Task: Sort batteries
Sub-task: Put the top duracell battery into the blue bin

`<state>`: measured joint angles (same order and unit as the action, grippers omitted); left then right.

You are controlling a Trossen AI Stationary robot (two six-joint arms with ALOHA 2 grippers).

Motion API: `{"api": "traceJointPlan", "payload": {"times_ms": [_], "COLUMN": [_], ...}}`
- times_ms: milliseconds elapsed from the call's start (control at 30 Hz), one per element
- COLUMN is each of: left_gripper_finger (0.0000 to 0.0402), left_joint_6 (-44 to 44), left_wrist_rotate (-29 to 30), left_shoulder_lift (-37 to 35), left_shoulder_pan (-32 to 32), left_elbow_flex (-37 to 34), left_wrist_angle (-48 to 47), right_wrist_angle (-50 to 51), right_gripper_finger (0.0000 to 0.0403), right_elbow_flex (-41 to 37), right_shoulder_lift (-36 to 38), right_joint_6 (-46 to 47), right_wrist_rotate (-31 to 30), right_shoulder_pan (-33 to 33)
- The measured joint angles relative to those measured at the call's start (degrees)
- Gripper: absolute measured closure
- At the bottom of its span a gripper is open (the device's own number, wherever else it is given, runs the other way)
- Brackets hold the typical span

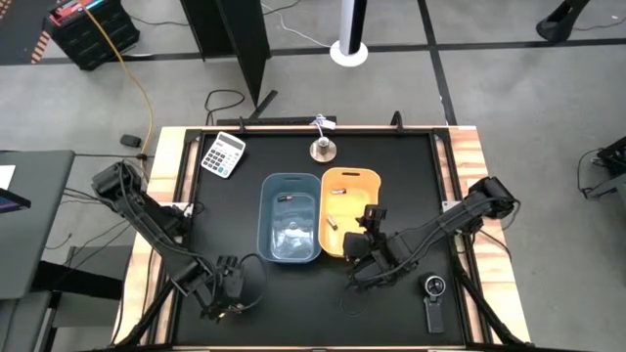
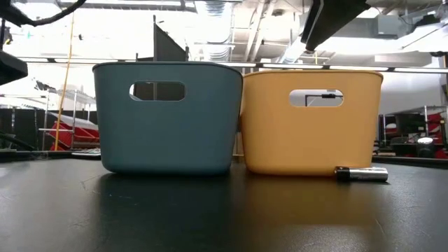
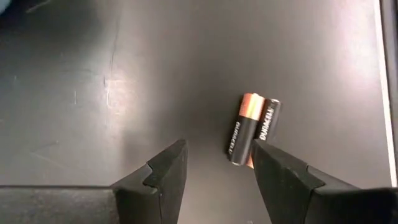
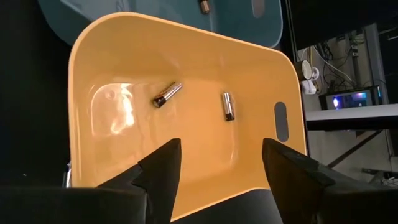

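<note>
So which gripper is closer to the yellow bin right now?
The right gripper: it hangs open over the yellow bin's near edge, above two batteries inside. The left gripper is at the table's front left, beyond the blue bin.

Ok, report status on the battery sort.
Left gripper open over two copper-top batteries. Right gripper open, empty, above yellow bin holding two batteries. Nothing blocking.

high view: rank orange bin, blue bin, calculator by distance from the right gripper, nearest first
1. orange bin: the open right gripper hangs over its near right edge.
2. blue bin: next to the orange bin, on the side toward the left arm.
3. calculator: at the table's far left corner, well past both bins.
</note>
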<state>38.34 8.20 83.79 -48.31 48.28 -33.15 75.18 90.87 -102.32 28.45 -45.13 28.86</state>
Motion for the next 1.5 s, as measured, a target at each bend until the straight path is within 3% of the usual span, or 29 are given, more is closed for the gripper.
{"api": "traceJointPlan", "payload": {"times_ms": [767, 1500], "left_gripper_finger": [0.0228, 0.0228], "left_joint_6": [-0.1, -0.4], "left_wrist_rotate": [-2.9, 5.3], "left_shoulder_lift": [4.4, 4.4], "left_shoulder_pan": [-0.7, -0.4], "left_elbow_flex": [-1.7, -1.7], "left_wrist_angle": [6.2, 2.1], "right_wrist_angle": [-0.2, -0.2], "right_gripper_finger": [0.0164, 0.0164], "right_elbow_flex": [0.0, 0.0], "right_shoulder_lift": [0.0, 0.0], "right_joint_6": [-0.5, -0.5], "right_wrist_rotate": [0.0, 0.0], "right_shoulder_pan": [-0.2, -0.5]}}
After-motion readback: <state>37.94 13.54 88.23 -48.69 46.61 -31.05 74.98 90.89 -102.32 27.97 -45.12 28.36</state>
